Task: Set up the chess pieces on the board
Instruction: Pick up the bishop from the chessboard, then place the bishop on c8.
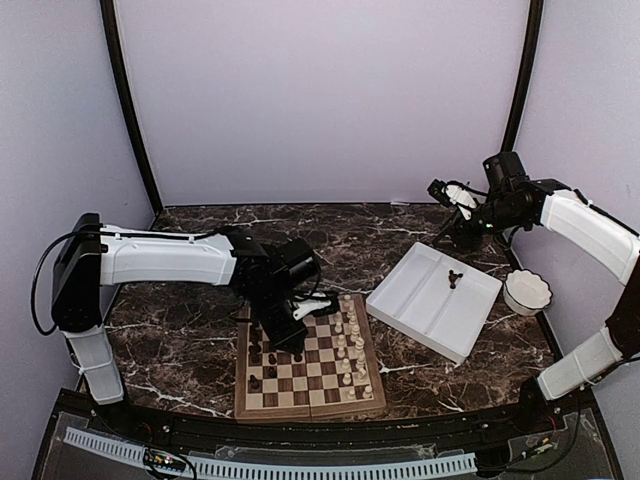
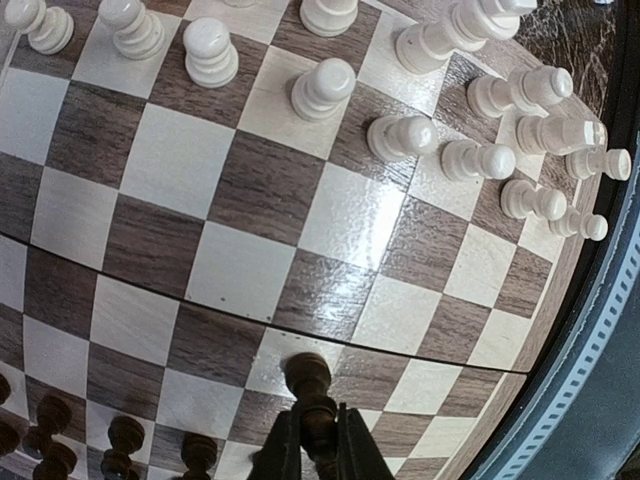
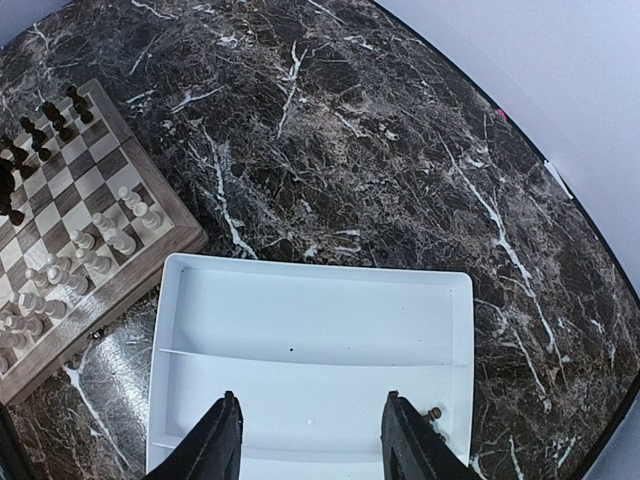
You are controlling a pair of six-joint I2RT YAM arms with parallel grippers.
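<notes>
Your left jaws are pinched shut on one dark piece [image 2: 310, 395], low over the board [image 2: 250, 190] and just on the jaw side of its seam. I can't tell from the wrist cam if its foot is on the square or hanging just off it. More of the chess pieces [image 2: 125, 435] stand just left of the jaws along that same edge. Past the seam it's bare squares, then the cream pieces [image 2: 325, 85] lined up across the far side.

My read: you're mid-placement of a dark man, and the dark side looks only part filled. The next move wants it upright on its home square, then a clean release and a straight lift, since the neighbours to the left are close enough to clip.

Your right jaws hang wide apart with nothing in them, well above the white tray [image 3: 300, 330]. A few dark bits sit in the tray just outside the right-hand finger, so one of those is probably the next pick.

View stuff: only the left wrist cam shows the grip, because the arm hides it from above. Only the top view shows the white bowl [image 1: 527, 291] on the counter [image 1: 190, 340] beyond the tray.
</notes>
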